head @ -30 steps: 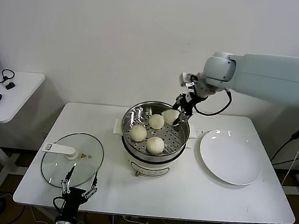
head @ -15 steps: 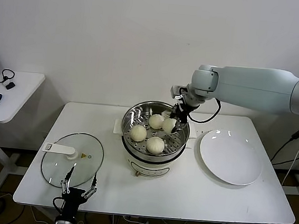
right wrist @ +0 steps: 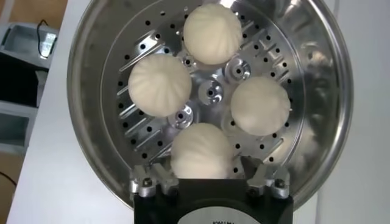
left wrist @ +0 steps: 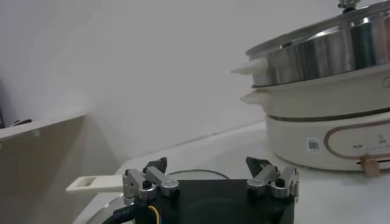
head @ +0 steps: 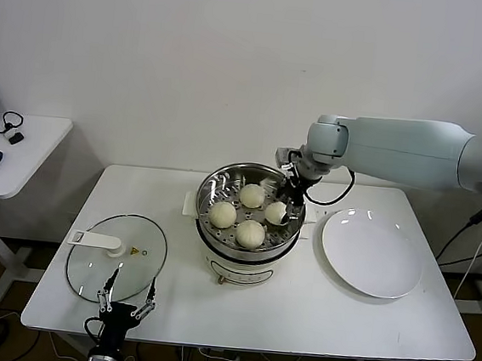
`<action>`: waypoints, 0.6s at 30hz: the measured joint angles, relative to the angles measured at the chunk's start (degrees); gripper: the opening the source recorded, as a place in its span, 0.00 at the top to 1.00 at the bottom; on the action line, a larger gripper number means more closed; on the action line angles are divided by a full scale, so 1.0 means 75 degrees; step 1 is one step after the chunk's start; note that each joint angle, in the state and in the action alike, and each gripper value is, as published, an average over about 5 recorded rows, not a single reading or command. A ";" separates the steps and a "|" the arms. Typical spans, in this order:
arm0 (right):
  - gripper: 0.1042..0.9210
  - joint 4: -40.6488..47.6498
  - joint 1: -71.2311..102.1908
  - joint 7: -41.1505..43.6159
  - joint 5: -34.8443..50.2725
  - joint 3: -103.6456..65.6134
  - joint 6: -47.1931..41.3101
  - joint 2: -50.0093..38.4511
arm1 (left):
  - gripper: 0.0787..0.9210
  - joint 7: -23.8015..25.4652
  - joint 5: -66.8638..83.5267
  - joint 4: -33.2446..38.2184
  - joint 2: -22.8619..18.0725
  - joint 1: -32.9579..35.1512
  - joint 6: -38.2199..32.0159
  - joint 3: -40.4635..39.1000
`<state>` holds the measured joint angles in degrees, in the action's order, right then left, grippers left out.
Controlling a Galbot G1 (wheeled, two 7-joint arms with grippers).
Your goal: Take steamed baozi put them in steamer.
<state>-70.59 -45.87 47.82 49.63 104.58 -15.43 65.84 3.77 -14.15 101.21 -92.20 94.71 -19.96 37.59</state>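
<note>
Four buns sit on the perforated tray inside the steamer (head: 251, 209), which stands mid-surface, w/ the white surface (head: 296, 314) under it. Head view: one bun at the back (head: 252, 196), one on the robot's left (head: 222, 215), one at the front (head: 250, 233), and one on the robot's right (head: 275, 212), the last right under the right claw (head: 285, 203). Right arm reaches in from the right side over the steamer rim, claw pointing down into the pot. Right wrist view shows the right claw's fingers (right wrist: 147, 180) spread wide, one each side of the nearest bun (right wrist: 202, 152), w/ the bun resting on the tray between them; can't tell if the pads touch it or stand just clear. The other three buns in that view (right wrist: 212, 33) (right wrist: 159, 84) (right wrist: 260, 105) are spaced round the tray's centre knob, none touching each other. Left claw (head: 126, 306) is parked low at the near edge of the surface, just beside the glass lid (head: 117, 256), fingers wide apart and holding nothing; the left wrist view shows the same, both fingertips (left wrist: 152, 178) spread, w/ the steamer's steel wall and cream base farther off. Lid lies flat on the robot's left, white handle toward the edge. A round white plate (head: 372, 253) lies on the robot's right, near the steamer but apart from it.
</note>
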 measured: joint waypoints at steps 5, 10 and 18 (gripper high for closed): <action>0.12 0.0005 -0.0060 -0.0016 0.0007 -0.0032 0.0008 -0.0061 | 0.12 -0.0001 -0.0006 0.0039 0.0000 0.0015 -0.0003 0.0000; 0.12 -0.0078 -0.0215 -0.0150 0.0095 -0.0129 -0.0054 -0.0212 | 0.12 -0.0001 -0.0012 0.0110 0.0000 0.0019 0.0014 -0.0006; 0.12 -0.0516 -0.0268 -0.1153 0.0189 -0.0768 -0.0503 -0.0917 | 0.12 -0.0043 -0.0037 0.0111 0.0000 0.0009 0.0021 -0.0055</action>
<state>-74.46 -47.87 39.17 51.05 98.82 -19.20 58.96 3.45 -14.43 102.05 -92.20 94.77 -19.79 37.18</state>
